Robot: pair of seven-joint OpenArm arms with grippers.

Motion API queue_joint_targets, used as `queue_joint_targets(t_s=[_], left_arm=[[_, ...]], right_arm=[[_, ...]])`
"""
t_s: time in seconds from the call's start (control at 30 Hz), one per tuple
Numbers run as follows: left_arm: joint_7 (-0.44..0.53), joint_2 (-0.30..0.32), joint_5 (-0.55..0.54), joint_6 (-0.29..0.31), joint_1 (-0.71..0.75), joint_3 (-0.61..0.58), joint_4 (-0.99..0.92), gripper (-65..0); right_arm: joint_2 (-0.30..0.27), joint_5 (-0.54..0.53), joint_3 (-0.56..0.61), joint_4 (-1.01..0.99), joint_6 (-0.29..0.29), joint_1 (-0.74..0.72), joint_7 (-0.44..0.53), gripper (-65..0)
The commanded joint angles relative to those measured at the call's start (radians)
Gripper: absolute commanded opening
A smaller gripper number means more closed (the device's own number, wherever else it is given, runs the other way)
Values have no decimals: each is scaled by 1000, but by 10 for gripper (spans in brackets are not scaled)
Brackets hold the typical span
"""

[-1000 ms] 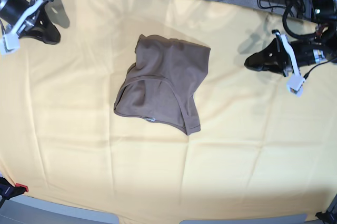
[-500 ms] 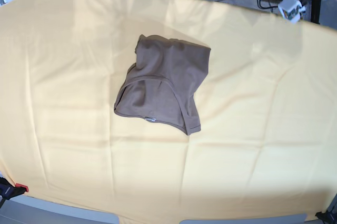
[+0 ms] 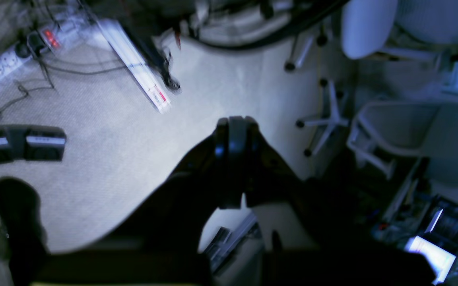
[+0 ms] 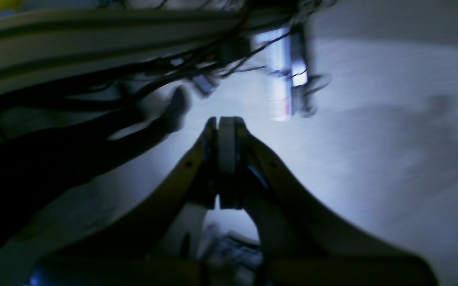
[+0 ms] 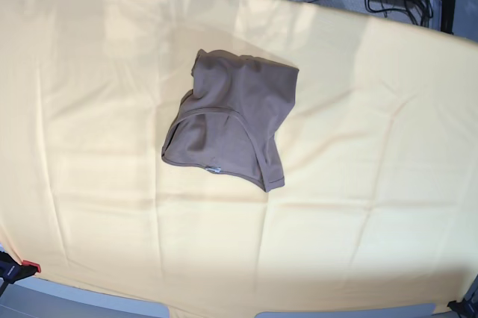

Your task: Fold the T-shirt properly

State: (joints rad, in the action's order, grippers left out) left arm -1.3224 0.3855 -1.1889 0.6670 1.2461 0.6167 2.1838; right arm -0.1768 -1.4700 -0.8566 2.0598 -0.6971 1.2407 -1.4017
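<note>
Base view shows you the T-shirt (image 5: 230, 118) lying in a loose folded bundle on the pale yellow cloth (image 5: 373, 146) that covers the counter, a little left of centre and toward the far side. A hem edge curves across its near half, and a small tag (image 5: 214, 169) sits at its near edge. Neither arm appears in this view. From the left wrist camera you see the left hand (image 3: 235, 123) clenched, nothing between its fingers, above grey carpet (image 3: 105, 131) with a power strip (image 3: 14, 55) at far left. The right hand (image 4: 225, 121) is likewise clenched on nothing, over blurred floor and cables (image 4: 161, 63).
</note>
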Motion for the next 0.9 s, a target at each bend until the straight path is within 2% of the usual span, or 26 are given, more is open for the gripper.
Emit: queue_joint_targets(t_s=[0.0,0.1,0.2,0.3,0.4,0.6,0.67,0.73,0.8,0.87], left_arm=[[29,3,20,2,-13,-39,-30,-650],[92,2,137,1,-125,-185,-198,-650],[209,2,224,-10,-256,-303,-407,-650],[328,-8,331,-36,-413,-389,-647,-650],[417,-30,466,-28,-577,-452,-901,-650],[787,-34,716,21,-838,-531,-1308,-650],[939,-34,798,18,-896,-541,-1403,-650],[1085,-38,882,-19,-938,-550,-1485,-650],[1208,-52,978,-100,-962,-565,-1549,-650],[1279,-78,1059,-178,-966,-589,-1585,-650]], right_arm=[[-26,37,33,-43,-1,-3,5,-650],[-78,213,174,-238,-1,-95,126,-650],[-116,380,305,-464,-1,-222,267,-650],[-140,553,425,-710,-1,-369,443,-650],[-154,718,532,-949,-1,-518,637,-650],[-156,1066,684,-1297,10,-742,1103,-650],[-155,1170,730,-1349,109,-793,1176,-650],[-147,1231,768,-1367,227,-828,1179,-650],[-133,1255,795,-1368,329,-846,1178,-650],[-110,1266,806,-1368,376,-862,1178,-650]])
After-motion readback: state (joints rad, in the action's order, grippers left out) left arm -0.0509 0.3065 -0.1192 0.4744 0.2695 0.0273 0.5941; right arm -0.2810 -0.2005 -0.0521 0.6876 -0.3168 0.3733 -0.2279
